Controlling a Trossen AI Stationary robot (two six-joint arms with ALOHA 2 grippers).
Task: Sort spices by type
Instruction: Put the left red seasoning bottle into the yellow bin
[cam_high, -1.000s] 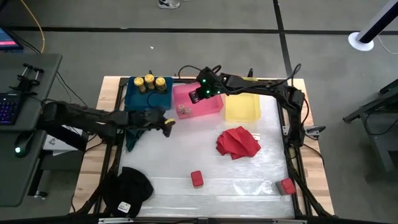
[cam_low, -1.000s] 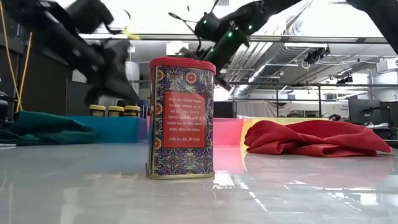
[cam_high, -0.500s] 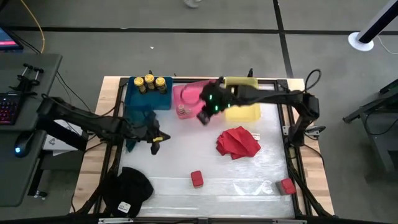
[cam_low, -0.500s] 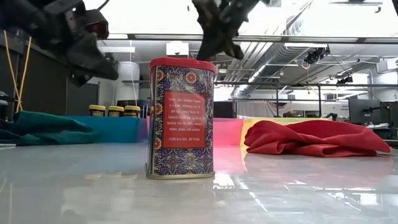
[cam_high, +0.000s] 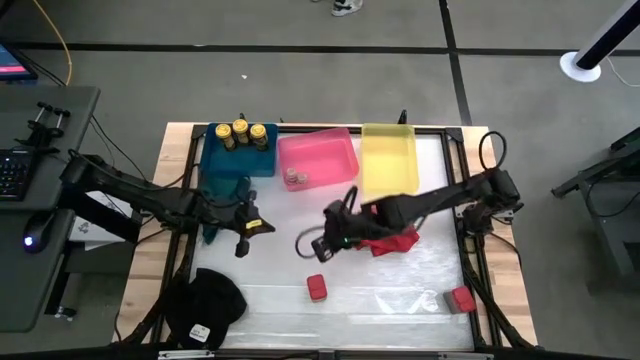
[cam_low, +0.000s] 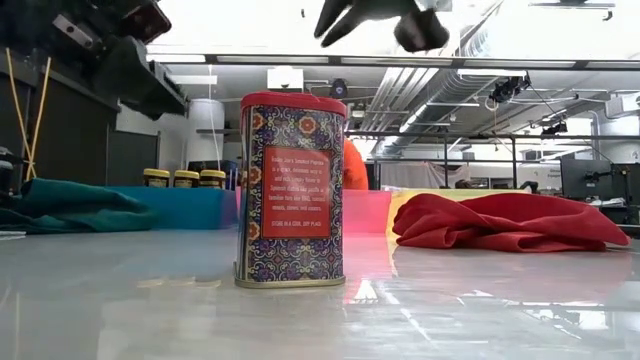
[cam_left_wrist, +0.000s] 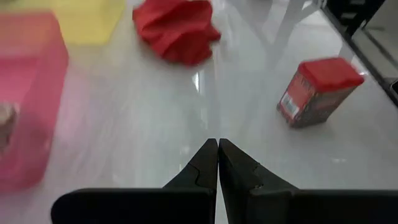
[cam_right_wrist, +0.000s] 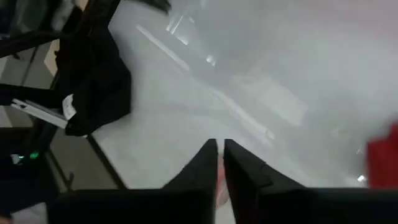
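Both grippers empty above the table.
Right gripper (cam_high: 322, 247), fingers together, hovers beyond a red tin (cam_high: 316, 288); left gripper (cam_high: 246, 237) likewise pressed together.

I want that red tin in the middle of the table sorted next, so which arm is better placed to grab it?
Probably the right. The right gripper hovers high up beyond the red tin, fingers shut and empty. The left gripper is farther off, beside the teal cloth.
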